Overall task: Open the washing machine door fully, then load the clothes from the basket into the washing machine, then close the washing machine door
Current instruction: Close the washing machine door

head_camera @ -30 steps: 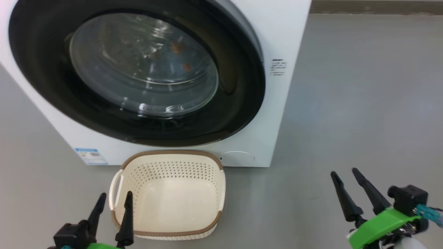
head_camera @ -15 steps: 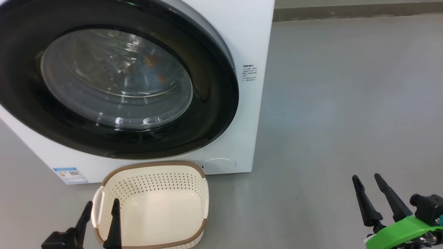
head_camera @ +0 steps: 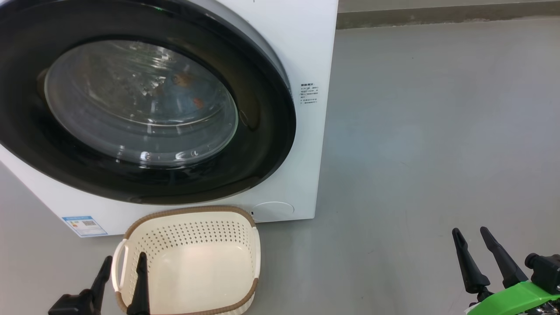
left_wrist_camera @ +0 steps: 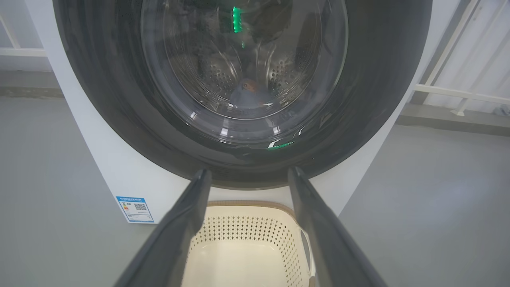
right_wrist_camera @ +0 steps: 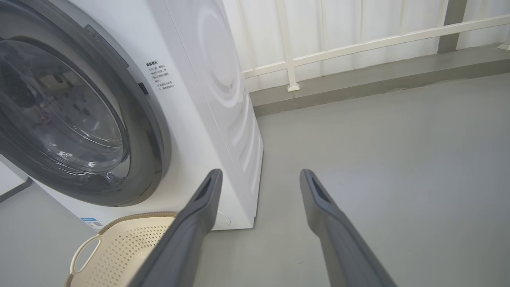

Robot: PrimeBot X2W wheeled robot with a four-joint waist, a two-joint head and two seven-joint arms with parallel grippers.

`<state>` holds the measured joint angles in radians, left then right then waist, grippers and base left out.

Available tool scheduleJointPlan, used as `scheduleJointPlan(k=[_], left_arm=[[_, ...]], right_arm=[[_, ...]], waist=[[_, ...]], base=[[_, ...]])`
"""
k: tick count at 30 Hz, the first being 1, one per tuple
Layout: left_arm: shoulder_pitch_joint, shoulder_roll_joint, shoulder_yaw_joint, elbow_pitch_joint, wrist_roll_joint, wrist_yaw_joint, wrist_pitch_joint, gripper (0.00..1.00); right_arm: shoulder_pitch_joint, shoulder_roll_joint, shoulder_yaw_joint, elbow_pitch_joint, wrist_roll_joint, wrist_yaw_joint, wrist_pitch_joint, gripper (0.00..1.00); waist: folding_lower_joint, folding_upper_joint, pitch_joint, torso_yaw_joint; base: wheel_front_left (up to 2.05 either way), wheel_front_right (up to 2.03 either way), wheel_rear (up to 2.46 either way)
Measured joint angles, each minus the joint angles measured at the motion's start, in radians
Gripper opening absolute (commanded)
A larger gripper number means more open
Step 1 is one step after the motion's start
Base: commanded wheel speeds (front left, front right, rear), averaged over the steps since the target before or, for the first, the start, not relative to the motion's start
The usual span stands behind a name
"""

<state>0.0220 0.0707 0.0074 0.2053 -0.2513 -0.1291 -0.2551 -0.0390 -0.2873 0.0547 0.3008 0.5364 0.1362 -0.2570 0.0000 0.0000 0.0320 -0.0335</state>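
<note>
Camera further right than before — left gripper point(head_camera: 124, 257), right gripper point(head_camera: 469, 230) wide, empty — basket point(head_camera: 192, 231) below closed door point(head_camera: 262, 144).

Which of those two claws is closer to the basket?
The left gripper, right at the basket's left edge; the right gripper hangs far off to the side over the floor.

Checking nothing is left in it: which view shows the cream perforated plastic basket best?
The head view: the cream perforated plastic basket shows nearly whole, floor bare. The left wrist view gives its far wall and part of the floor; the right wrist view gives one handled end.
</note>
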Motion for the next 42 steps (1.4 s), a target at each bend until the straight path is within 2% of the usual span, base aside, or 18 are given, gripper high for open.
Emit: scheduleJointPlan(k=[7, 8, 16, 21, 26, 42], left_arm=[[0.0, 0.0, 0.0, 0.002, -0.001, 0.0, 0.0, 1.0], [0.0, -0.001, -0.001, 0.004, -0.001, 0.0, 0.0, 0.0], [0.032, -0.035, -0.009, 0.081, -0.012, 0.0, 0.008, 0.0], [0.035, -0.036, -0.008, 0.082, -0.064, 0.0, 0.02, 0.0], [0.034, -0.036, -0.005, 0.082, -0.114, 0.0, 0.036, 0.0], [0.029, -0.035, 0.002, 0.081, -0.287, 0.0, 0.08, 0.0]], right_arm=[[0.002, 0.004, -0.001, -0.003, -0.002, 0.0, 0.0, 1.0], [0.002, 0.005, -0.001, -0.001, -0.004, 0.0, 0.0, 0.0], [0.026, 0.067, 0.004, 0.078, 0.005, 0.0, 0.005, 0.0], [0.026, 0.068, 0.001, 0.077, 0.042, 0.0, 0.019, 0.0], [0.026, 0.074, -0.003, 0.074, 0.086, 0.0, 0.036, 0.0], [0.025, 0.098, -0.032, 0.062, 0.224, 0.0, 0.081, 0.0]], waist=[[0.0, 0.0, 0.0, 0.003], [0.0, 0.0, 0.0, 0.003], [0.0, 0.0, -0.001, 0.003], [0.0023, 0.0, -0.004, 0.005], [0.0003, 0.0, -0.004, 0.006], [0.0001, 0.0, -0.007, 0.01]], base=[[0.0, 0.0, 0.0], [0.0, 0.0, 0.0], [0.0, 0.0, 0.0], [0.0, 0.0, 0.0], [0.0, 0.0, 0.0], [0.0, 0.0, 0.0]])
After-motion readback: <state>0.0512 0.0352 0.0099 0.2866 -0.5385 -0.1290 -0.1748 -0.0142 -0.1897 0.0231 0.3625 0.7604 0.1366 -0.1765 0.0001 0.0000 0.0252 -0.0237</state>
